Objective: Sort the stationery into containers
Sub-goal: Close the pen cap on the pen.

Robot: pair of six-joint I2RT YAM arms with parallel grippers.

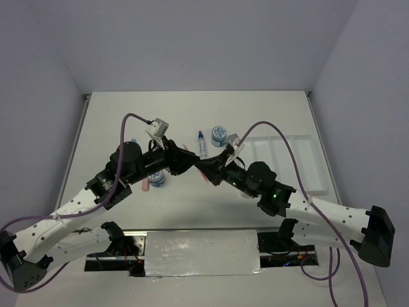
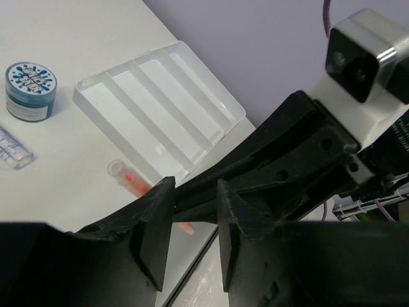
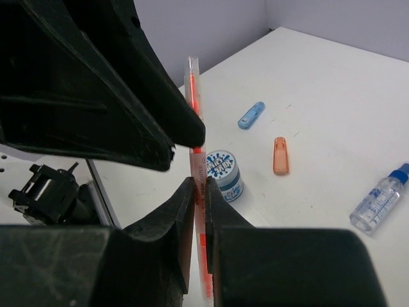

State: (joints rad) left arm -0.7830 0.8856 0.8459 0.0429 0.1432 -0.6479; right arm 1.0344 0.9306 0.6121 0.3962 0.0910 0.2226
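Note:
Over the table's middle my two grippers meet tip to tip. My right gripper (image 1: 203, 169) (image 3: 199, 192) is shut on the thin orange pen (image 3: 193, 102), which lies roughly level between its jaws. My left gripper (image 1: 189, 161) (image 2: 195, 192) is open, with its jaws apart and the right gripper's fingers (image 2: 275, 166) crossing beyond them. The pen (image 2: 131, 182) shows behind the left jaws without touching their pads. The white divided tray (image 1: 291, 165) (image 2: 160, 109) lies at the right, its compartments empty.
On the table lie a blue-white roll (image 1: 219, 134) (image 2: 30, 89), a second roll (image 1: 156, 179) (image 3: 220, 173), the clear blue-capped bottle (image 1: 202, 143) (image 3: 380, 198), a blue capsule (image 3: 251, 115), an orange capsule (image 3: 279, 155) and a pink capsule (image 1: 145, 184).

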